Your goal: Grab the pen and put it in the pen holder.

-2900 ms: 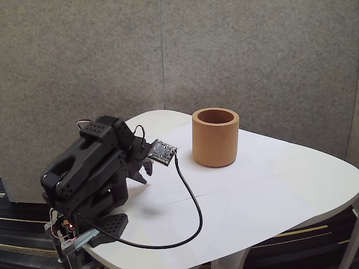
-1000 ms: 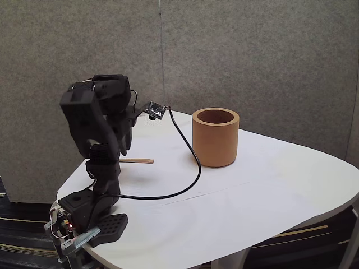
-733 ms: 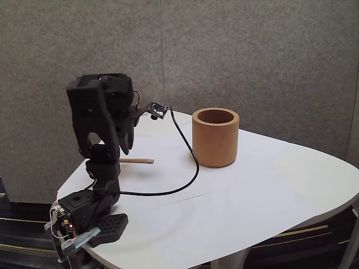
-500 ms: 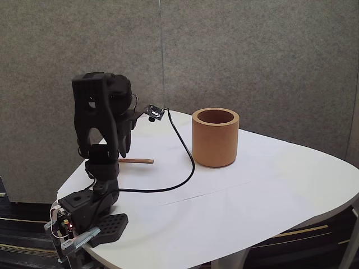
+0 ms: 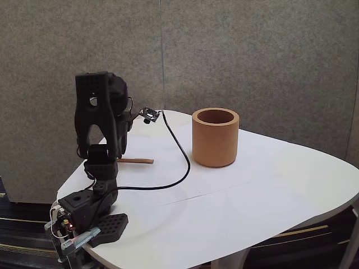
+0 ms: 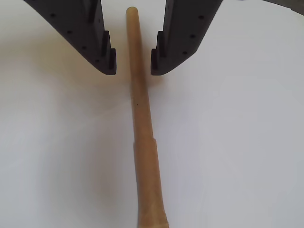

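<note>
Broadly, the white table carries the black arm at its near left edge, folded upright in the fixed view. Right of the arm, toward the far side, stands the tan pen holder, upright and well apart from the arm. A black cable loops across the table between them. The pen lies flat on the table beside the arm. In the wrist view, the fingers are parted narrowly, straddling the pen's far end without touching it.
</note>
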Motion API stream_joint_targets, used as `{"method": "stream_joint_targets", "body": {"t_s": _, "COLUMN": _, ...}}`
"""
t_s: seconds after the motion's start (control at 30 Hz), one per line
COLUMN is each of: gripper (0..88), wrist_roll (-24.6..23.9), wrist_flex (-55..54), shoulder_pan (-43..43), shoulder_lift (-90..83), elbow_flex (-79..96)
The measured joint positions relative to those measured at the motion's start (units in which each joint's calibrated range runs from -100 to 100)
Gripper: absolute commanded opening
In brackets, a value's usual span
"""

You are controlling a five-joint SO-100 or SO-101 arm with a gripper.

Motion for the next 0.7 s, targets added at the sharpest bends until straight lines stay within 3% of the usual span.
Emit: {"method": "stream_joint_targets", "body": {"t_s": 0.7, "gripper": 10.6, "wrist_roll": -0.5, "wrist_flex": 0.0, "shoulder_pan": 0.2, "shoulder_lift": 0.8, "elbow_flex": -0.2}}
